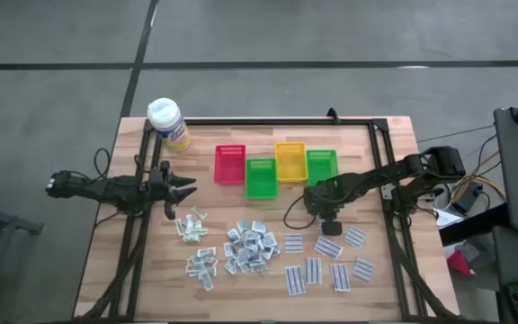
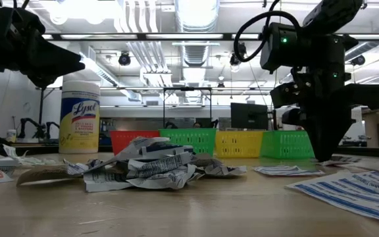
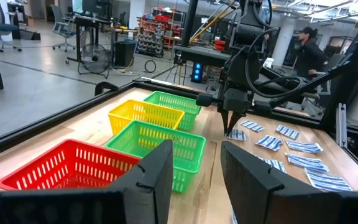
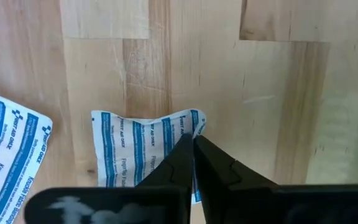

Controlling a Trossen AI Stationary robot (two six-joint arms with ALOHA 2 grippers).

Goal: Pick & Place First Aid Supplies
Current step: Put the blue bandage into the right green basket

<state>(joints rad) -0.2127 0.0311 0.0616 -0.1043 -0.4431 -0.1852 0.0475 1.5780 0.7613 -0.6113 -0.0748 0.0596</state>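
Pinching the edge of one blue-striped packet (image 4: 143,149), the right gripper (image 4: 193,144) is seen with its fingers pressed fully together, and the packet's edge is bunched up between the tips. The packet lies flat on the wooden table (image 4: 260,93), directly under the fingers and reaching away from them to one side, so the grasp is taken at its end and not at its middle. Its printed stripes run along its longer side. From above, this gripper (image 1: 329,219) is placed just in front of the green bin (image 1: 321,166), with the row of striped packets (image 1: 328,247) close beside it, so the right arm is clearly the nearer one.

The left gripper (image 1: 190,187) is held above the table near the Lysol canister (image 1: 168,122), its fingers (image 3: 151,177) spread apart and holding nothing; it is well apart from the grasped packet.

How much of the packet is really caught cannot be judged, because the fingers cover that part; it is probably only a thin fold. A neighbouring packet (image 4: 8,149) is cut off by the picture's border.
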